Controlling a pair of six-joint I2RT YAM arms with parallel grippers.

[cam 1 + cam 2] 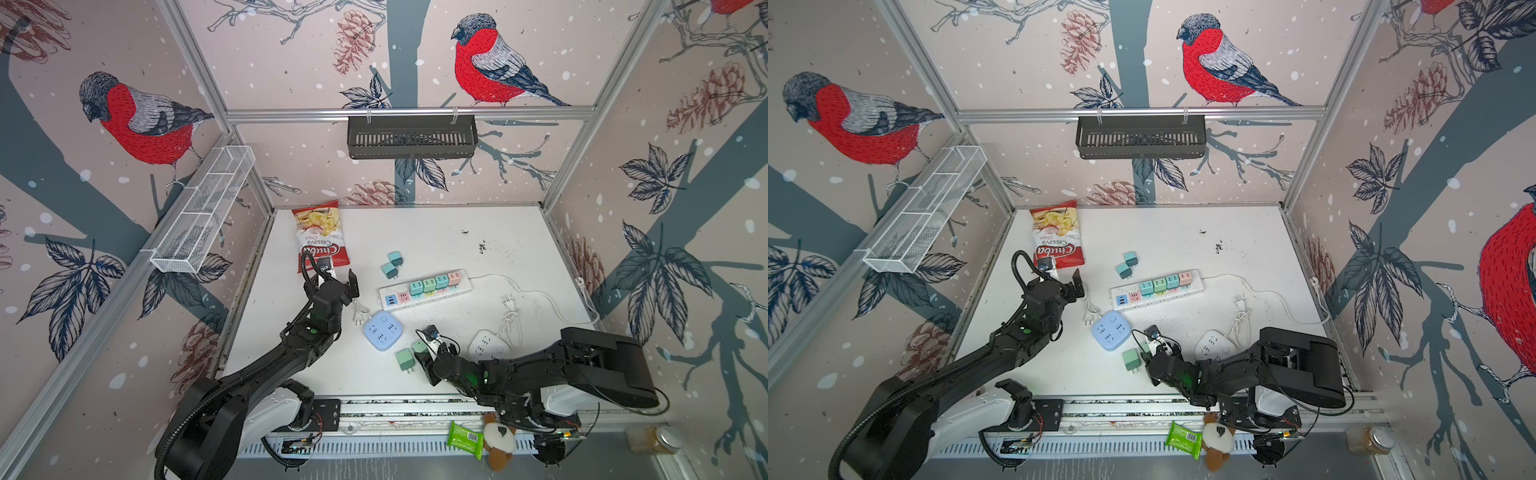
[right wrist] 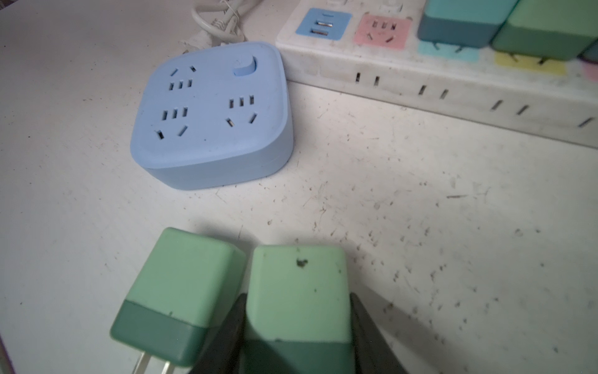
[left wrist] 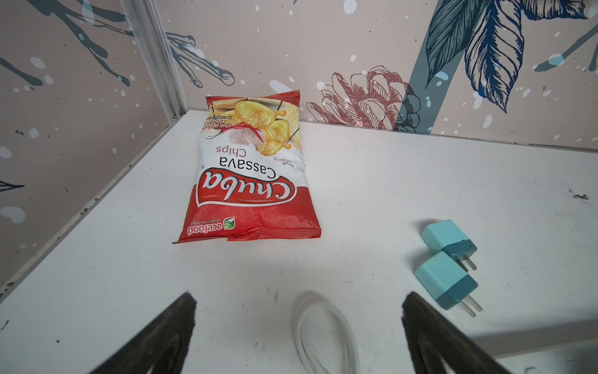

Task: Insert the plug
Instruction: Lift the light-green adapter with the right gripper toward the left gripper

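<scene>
A robot test cell in a lab is shown: a white desk (image 1: 415, 232) is enclosed by silver aluminium frame bars (image 1: 291, 113) and panels papered with a red bullfinch print (image 1: 486, 62), and a black left arm (image 1: 266, 365) and right arm (image 1: 519, 370) are mounted on a rail (image 1: 415, 409) at its front.

On your table (image 1: 415, 232) the bag (image 1: 320, 232) lies at the far left. The far plugs (image 1: 392, 264) touch each other just right of it, and in front of them the strip (image 1: 440, 294) runs left to right with four seated plugs (image 1: 435, 282) side by side in it. In front of the strip's left end you have the square socket (image 1: 382, 331). In front of that and to its right, the loose plug (image 2: 184, 278) lies just left of the gripped plug (image 2: 297, 281), which sits between the jaws of the right gripper (image 2: 297, 301). Right of these sits a second socket (image 1: 488, 347), with a bundled cord (image 1: 509, 326) just behind it.
</scene>
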